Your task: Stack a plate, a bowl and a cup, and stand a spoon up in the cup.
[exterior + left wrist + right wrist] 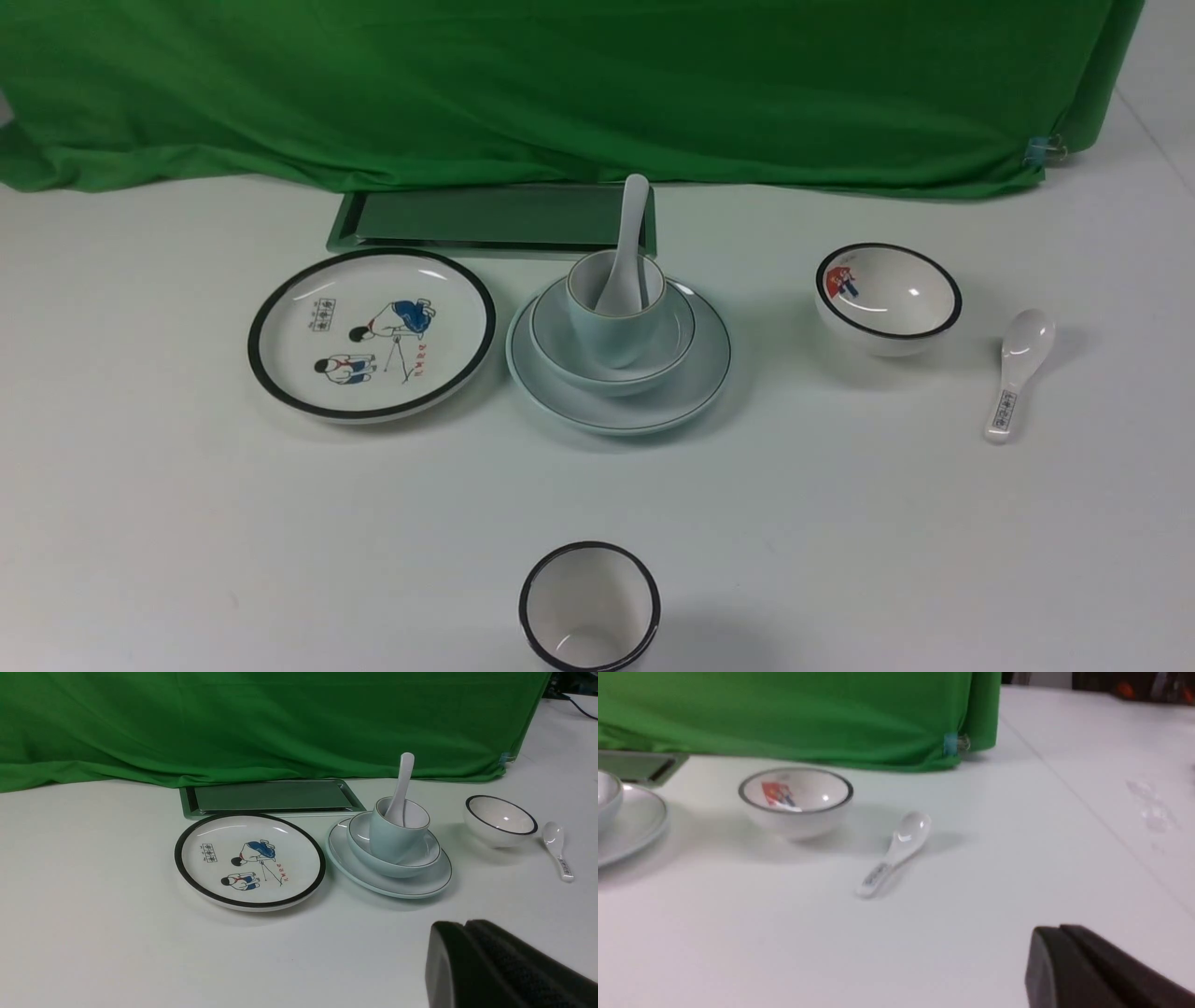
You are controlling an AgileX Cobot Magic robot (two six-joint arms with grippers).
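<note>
The plain pale plate (695,381) (423,885) lies at the table's middle with the plain wide bowl (560,341) (362,835) on it. Inside the bowl stands the pale blue-green cup (607,336) (390,840). The plain white spoon (627,245) (402,786) stands in the cup, handle up. Neither arm shows in the front view. My left gripper (465,924) is shut on nothing, high over the bare table, well short of the stack. My right gripper (1059,927) is shut and empty too, away from the stack; the edges of the plate and the wide bowl show in its view.
A black-rimmed picture plate (372,331) lies left of the stack. Right of it are a small black-rimmed bowl (889,297) and a printed-handle spoon (1018,373). A black-rimmed white cup (590,607) stands near the front edge. A dark tray (495,219) lies before the green cloth (560,84).
</note>
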